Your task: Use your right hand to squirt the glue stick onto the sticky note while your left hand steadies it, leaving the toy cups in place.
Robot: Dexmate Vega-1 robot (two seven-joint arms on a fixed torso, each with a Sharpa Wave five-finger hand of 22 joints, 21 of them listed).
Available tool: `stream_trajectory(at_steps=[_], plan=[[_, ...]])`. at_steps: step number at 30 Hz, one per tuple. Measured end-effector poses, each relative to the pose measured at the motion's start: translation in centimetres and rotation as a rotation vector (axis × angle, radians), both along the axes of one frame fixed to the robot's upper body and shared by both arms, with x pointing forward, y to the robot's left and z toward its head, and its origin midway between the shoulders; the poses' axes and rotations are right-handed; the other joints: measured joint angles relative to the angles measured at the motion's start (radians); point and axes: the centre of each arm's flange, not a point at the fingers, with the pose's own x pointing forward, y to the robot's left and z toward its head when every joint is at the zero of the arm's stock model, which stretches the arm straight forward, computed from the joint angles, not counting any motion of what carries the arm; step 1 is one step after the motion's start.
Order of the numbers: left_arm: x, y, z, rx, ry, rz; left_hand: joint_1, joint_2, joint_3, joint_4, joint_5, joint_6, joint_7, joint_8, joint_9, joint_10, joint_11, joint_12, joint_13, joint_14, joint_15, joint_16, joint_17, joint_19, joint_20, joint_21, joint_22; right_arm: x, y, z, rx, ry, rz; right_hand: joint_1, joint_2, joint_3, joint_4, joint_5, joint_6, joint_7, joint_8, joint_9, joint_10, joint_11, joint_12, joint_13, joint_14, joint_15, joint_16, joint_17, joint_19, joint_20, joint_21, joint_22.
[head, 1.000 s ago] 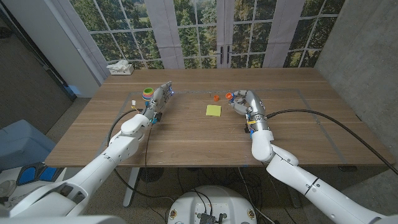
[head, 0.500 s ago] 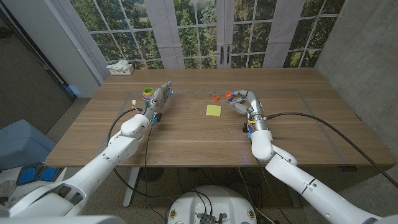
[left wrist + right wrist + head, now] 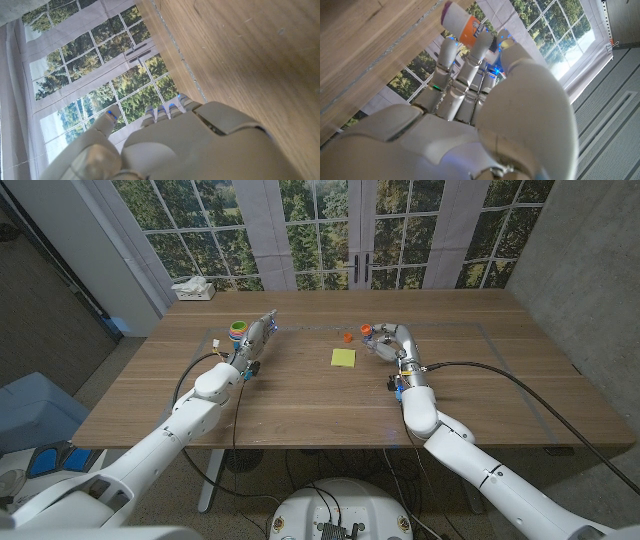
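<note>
- Head view: a square yellow paper sticky note (image 3: 343, 358) is seen lying flat on the brown wooden table (image 3: 300, 405), around the middle of its width and nearer the far edge than the near one, touched by neither hand.
- A small orange cap-like piece (image 3: 347, 336) is seen on the wood just beyond the note, toward the far edge.
- The right hand (image 3: 385, 340) is placed beside the note on the side of the table's right edge, with its fingers curled around a short white and orange glue stick (image 3: 368, 332).
- In the right wrist view the glue stick (image 3: 464, 24) is shown clasped between the fingertips (image 3: 448, 49) of the right hand (image 3: 470, 115), one end pointing toward the tabletop.
- The left hand (image 3: 258, 335) is held over the far-left part of the table, well apart from the note, fingers stretched out and nothing in them.
- In the left wrist view the left hand (image 3: 170, 145) is seen from behind, fingers extended toward the table's far edge.
- A stack of coloured plastic toy cups (image 3: 237, 330), green on top, is set just beside the left hand, toward the table's left edge.
- A white tissue box (image 3: 193, 290) is seen at the far-left corner.
</note>
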Motion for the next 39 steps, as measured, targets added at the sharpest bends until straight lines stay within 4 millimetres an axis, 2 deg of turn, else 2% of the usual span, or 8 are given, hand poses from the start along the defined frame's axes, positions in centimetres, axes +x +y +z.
stream_trajectory(at_steps=[13, 16, 21, 26, 28, 39], plan=[[-0.3, 0.0, 0.3, 0.046, -0.022, 0.03, 0.005, 0.005, 0.01, -0.015, 0.0, 0.06, -0.007, 0.008, 0.0, 0.032, -0.007, 0.0, 0.0, 0.044, 0.0, 0.0, 0.0, 0.004, -0.004, 0.0, 0.0, 0.7, 0.3, 0.2, 0.032, 0.013, 0.05, 0.0, 0.0, 0.0, 0.0, 0.005, 0.0, 0.0, -0.006, -0.001, 0.0, 0.0, -0.002, 0.0, 0.008, 0.003, -0.004, -0.006, 0.0, 0.0, 0.008, -0.011], [-0.4, -0.1, 0.4, 0.063, -0.029, 0.04, 0.017, 0.009, 0.014, -0.029, -0.008, 0.079, -0.017, 0.008, 0.0, 0.05, -0.014, 0.006, 0.0, 0.062, -0.001, 0.0, 0.0, 0.009, 0.001, 0.0, 0.0, 0.9, 0.4, 0.2, 0.04, 0.017, 0.061, 0.0, 0.0, 0.0, 0.0, 0.005, 0.004, -0.003, -0.008, -0.001, 0.0, 0.0, -0.004, 0.0, 0.008, 0.003, -0.011, -0.006, 0.0, 0.0, 0.008, -0.015], [-0.5, -0.1, 0.4, 0.094, -0.036, 0.054, 0.046, 0.019, 0.025, -0.069, -0.021, 0.145, -0.038, 0.011, 0.0, 0.086, -0.036, 0.008, 0.0, 0.097, 0.0, 0.0, 0.0, 0.009, 0.001, 0.0, 0.0, 1.1, 0.5, 0.3, 0.056, 0.02, 0.084, 0.0, 0.0, 0.0, 0.0, 0.005, 0.004, -0.003, -0.011, -0.001, 0.0, 0.0, -0.008, 0.0, 0.014, -0.003, -0.011, -0.006, 0.0, 0.0, 0.008, -0.02], [-0.6, -0.2, 0.7, 0.131, -0.044, 0.071, 0.058, 0.032, 0.037, -0.088, -0.029, 0.178, -0.041, 0.011, 0.005, 0.111, -0.047, 0.008, 0.0, 0.116, -0.002, 0.0, 0.0, 0.009, 0.001, 0.0, 0.0, 1.4, 0.6, 0.3, 0.071, 0.028, 0.101, 0.0, 0.0, 0.0, 0.0, 0.005, 0.004, -0.003, -0.007, -0.001, 0.0, 0.0, -0.008, 0.0, 0.017, 0.001, -0.011, -0.006, 0.0, 0.0, 0.009, -0.024], [-0.7, -0.1, 0.8, 0.146, -0.047, 0.077, 0.064, 0.026, 0.04, -0.095, -0.029, 0.186, -0.041, 0.011, 0.005, 0.118, -0.041, 0.008, 0.0, 0.116, -0.002, 0.0, 0.0, 0.009, 0.001, 0.0, 0.0, 1.5, 0.7, 0.3, 0.075, 0.03, 0.108, 0.0, 0.0, 0.0, 0.0, 0.005, 0.004, -0.003, -0.007, -0.001, 0.0, 0.0, -0.008, 0.0, 0.019, 0.003, -0.011, -0.006, 0.0, 0.0, 0.015, -0.024], [-1.0, -0.7, 1.4, 0.277, -0.078, 0.137, 0.099, 0.046, 0.062, -0.13, -0.043, 0.246, -0.034, 0.011, 0.005, 0.151, -0.037, 0.008, 0.0, 0.127, -0.002, 0.0, 0.0, 0.009, 0.002, 0.0, 0.0, 2.1, 0.9, 0.4, 0.112, 0.041, 0.151, 0.0, 0.0, 0.0, 0.0, 0.005, 0.004, -0.003, -0.007, 0.004, 0.0, 0.0, -0.013, 0.0, 0.019, 0.002, -0.011, -0.003, 0.0, 0.0, 0.015, -0.034]])
